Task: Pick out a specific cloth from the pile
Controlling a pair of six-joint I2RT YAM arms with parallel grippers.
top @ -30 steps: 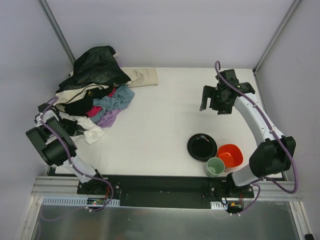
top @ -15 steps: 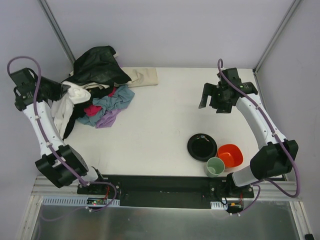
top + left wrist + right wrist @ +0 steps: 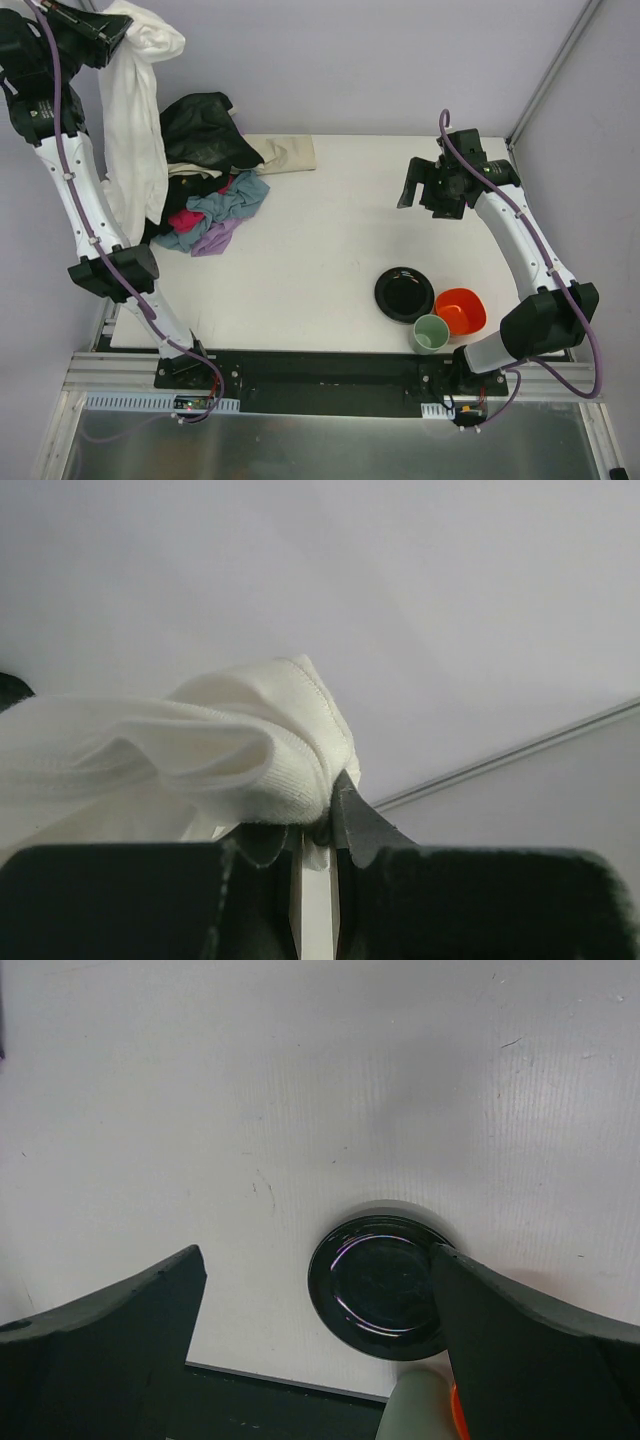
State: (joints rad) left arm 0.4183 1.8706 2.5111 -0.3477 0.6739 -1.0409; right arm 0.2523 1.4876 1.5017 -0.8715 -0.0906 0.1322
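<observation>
High above the pile (image 3: 200, 135), our left pincer (image 3: 112, 35) has shot up, clamped on a white garment (image 3: 135, 140) that dangles below it. Wrong piece: the lavender cloth (image 3: 216, 238) lies far beneath it, at the pile's near edge. Our right pincer (image 3: 425, 200) hangs spread wide over open table (image 3: 320, 250); the left crowds the wall (image 3: 20, 250).

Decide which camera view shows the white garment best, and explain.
Top external: the white garment hangs full-length from the left arm. Left wrist shows only a bunched fold pinched in its jaws; right wrist shows none of it.
</observation>
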